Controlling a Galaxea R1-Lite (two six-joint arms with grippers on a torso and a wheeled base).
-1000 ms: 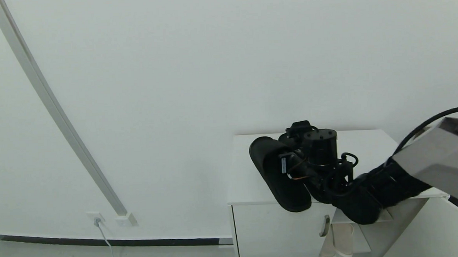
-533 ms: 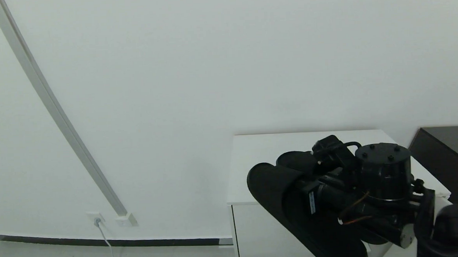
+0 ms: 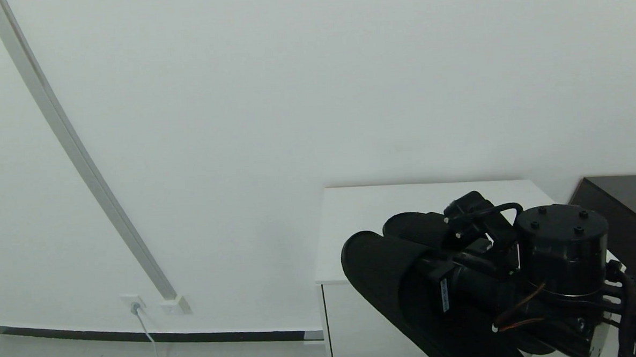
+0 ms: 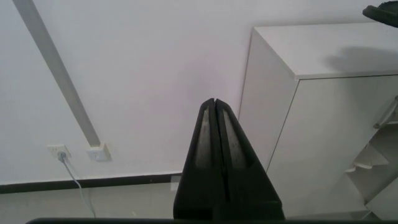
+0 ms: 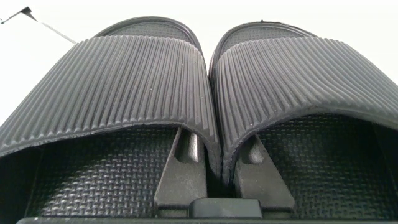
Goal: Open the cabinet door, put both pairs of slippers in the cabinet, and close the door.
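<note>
Right gripper (image 5: pixel 219 152): clamped on the pair of black slippers (image 3: pixel 386 266). One finger (image 5: pixel 185 155) sits inside each slipper, and the two fingers squeeze the inner sides of the ribbed straps together.
Slippers relative to right gripper: in the right wrist view the two straps arch side by side over the fingers, toes pointing away from the wrist. The textured footbeds lie at either side of the fingers.
Slippers in the head view: lower right of the frame, tilted, with the toes toward the upper left. The nearer slipper overlaps the front edge of the white cabinet (image 3: pixel 373 208). The farther one shows against the cabinet top. Whether either touches the cabinet cannot be told.
Left gripper (image 4: pixel 214 107): fingers pressed together, nothing between them. In the left wrist view it stands at the lower centre of the frame, pointing at the wall just left of the cabinet.
Cabinet front: a flat white panel with a metal handle (image 4: pixel 388 112) at the right edge of the left wrist view. Stepped shelf edges (image 4: pixel 367 168) show at the lower right.
Surroundings: a plain white wall, with a grey cable duct (image 3: pixel 75 151) running diagonally from the upper left. A wall socket (image 3: pixel 133 302) with a plugged cable sits at the lower left, above a dark baseboard (image 3: pixel 196 337).
Right edge of the head view: a dark surface (image 3: pixel 625 208) beside the cabinet.
</note>
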